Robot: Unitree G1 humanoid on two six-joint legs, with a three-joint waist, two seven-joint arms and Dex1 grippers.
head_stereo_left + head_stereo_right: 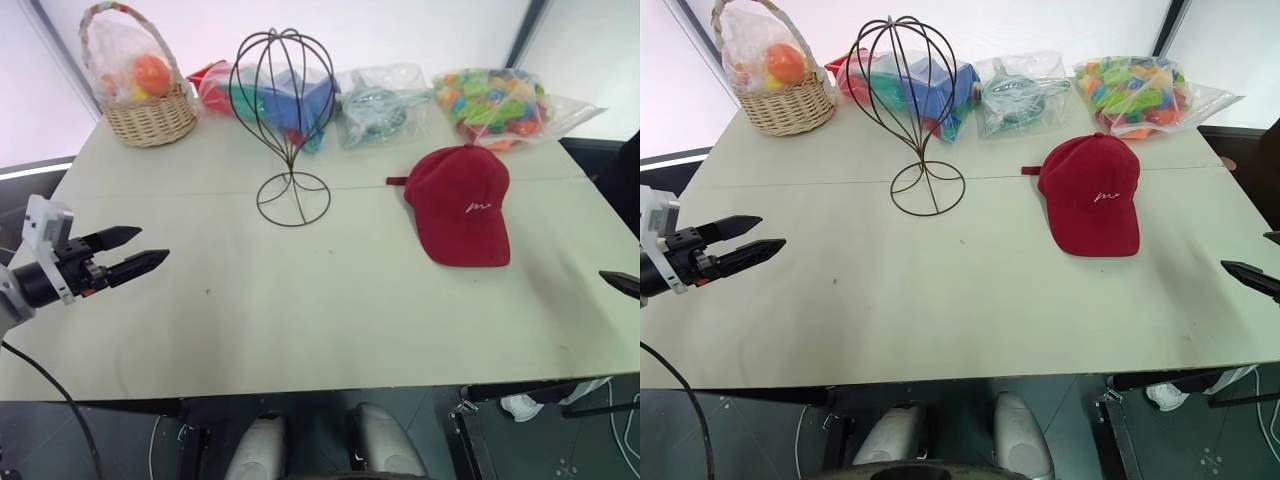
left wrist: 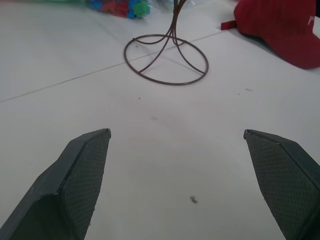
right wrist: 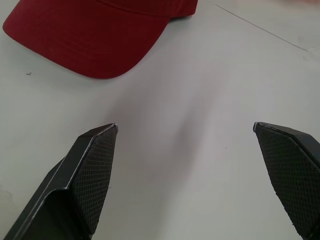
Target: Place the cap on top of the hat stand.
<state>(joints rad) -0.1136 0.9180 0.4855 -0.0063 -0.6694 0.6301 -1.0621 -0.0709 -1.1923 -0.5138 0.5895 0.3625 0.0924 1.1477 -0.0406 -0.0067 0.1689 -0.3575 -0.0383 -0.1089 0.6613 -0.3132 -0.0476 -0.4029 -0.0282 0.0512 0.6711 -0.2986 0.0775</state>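
Left gripper (image 1: 132, 250) spread wide, nothing held — right gripper (image 3: 185, 165) likewise, pointing slightly down.

Table (image 1: 300, 330) held, along its far edge: wicker basket (image 1: 150, 115) at the left corner, three toy bags (image 1: 495, 105) beside it.

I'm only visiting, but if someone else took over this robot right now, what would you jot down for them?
Left pincer: open, empty, over the table's left side.
Right pincer: open, empty, at the right edge, short of the cap's brim.
Cap: lying flat on the table, right of the hat stand.
Hat stand: upright, its head bare.
Done: nothing yet.
Left: grasp the cap, lift it, set it on the stand's head.
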